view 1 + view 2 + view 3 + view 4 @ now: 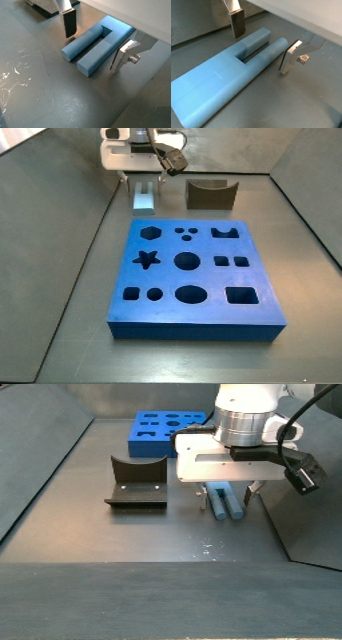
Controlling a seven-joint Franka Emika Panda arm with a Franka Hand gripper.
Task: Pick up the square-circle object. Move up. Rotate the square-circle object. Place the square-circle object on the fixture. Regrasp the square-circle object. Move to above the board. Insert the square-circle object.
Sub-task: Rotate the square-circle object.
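Observation:
The square-circle object is a light blue piece with two parallel prongs, one squarish and one rounded. It lies flat on the grey floor, also seen in a wrist view and in both side views. My gripper is open and low over it, one finger on each side of the prongs, neither pressing on them. In the side views the gripper stands right over the object. The fixture stands beside it. The board lies apart from both.
Grey walls enclose the floor on all sides. The fixture is a short way from the object. The board takes up the middle of the floor, with bare floor on the side away from it.

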